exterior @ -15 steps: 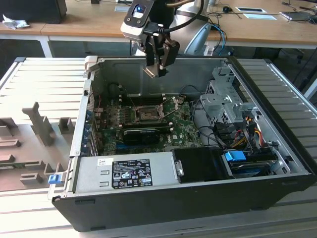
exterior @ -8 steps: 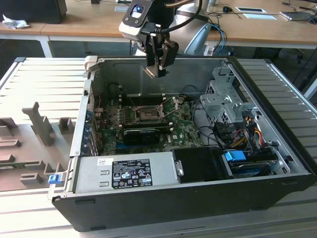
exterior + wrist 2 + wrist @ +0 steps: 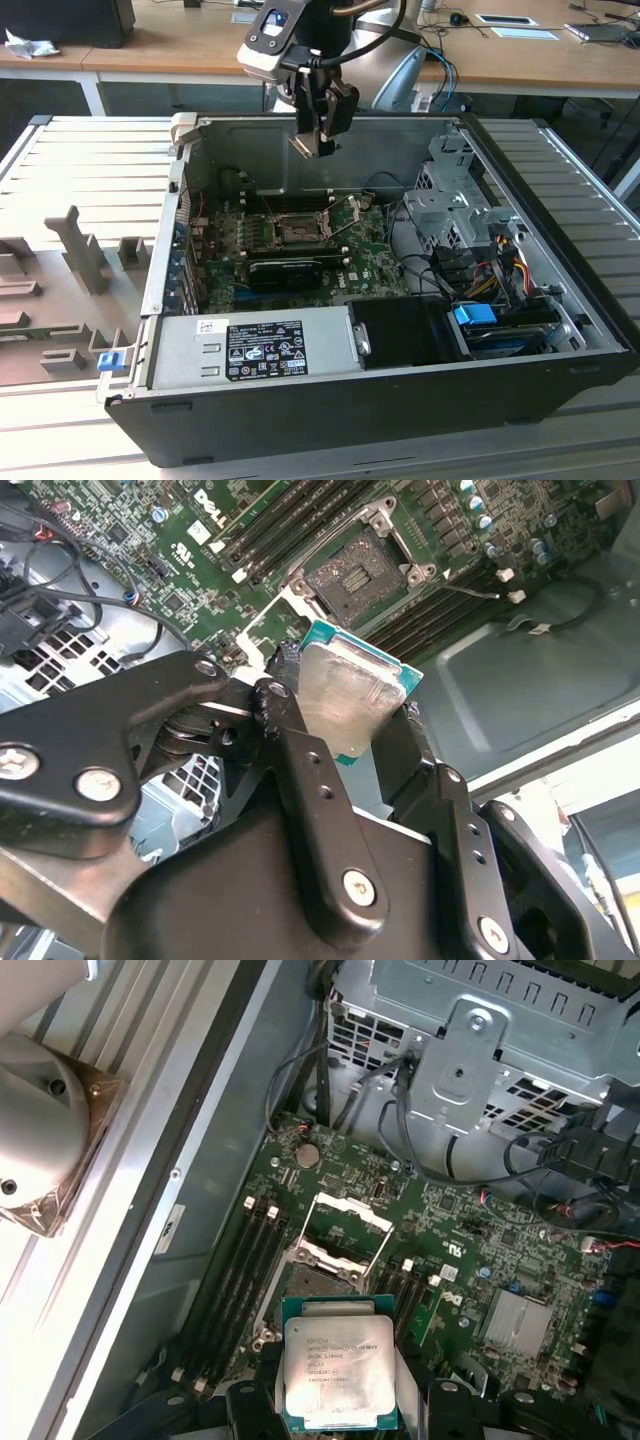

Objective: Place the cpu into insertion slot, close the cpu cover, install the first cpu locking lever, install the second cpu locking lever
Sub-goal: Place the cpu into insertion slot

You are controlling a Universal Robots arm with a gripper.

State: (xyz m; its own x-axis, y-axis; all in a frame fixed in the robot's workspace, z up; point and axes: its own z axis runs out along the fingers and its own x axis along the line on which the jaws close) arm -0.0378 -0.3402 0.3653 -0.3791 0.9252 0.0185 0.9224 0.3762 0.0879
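Note:
My gripper (image 3: pixel 316 143) hangs above the open computer case, over its motherboard, shut on the cpu (image 3: pixel 304 144). In the second wrist view the cpu (image 3: pixel 350 692) shows its silver-grey metal top and green edge, clamped between the two black fingers (image 3: pixel 292 735). The first wrist view shows the cpu (image 3: pixel 338 1372) just short of the insertion slot (image 3: pixel 315 1284), well above the board. The insertion slot (image 3: pixel 298 232) lies bare on the green motherboard. The cpu cover (image 3: pixel 345 211) stands raised on its hinge, seen also in the first wrist view as a silver frame (image 3: pixel 345 1228).
A grey power supply (image 3: pixel 265 350) fills the case's front. The metal drive cage (image 3: pixel 455 190) and bundled cables (image 3: pixel 490 265) stand on the exterior view's right. A black card (image 3: pixel 285 271) lies just in front of the slot. Grey fixtures (image 3: pixel 82 250) sit on the table to the left.

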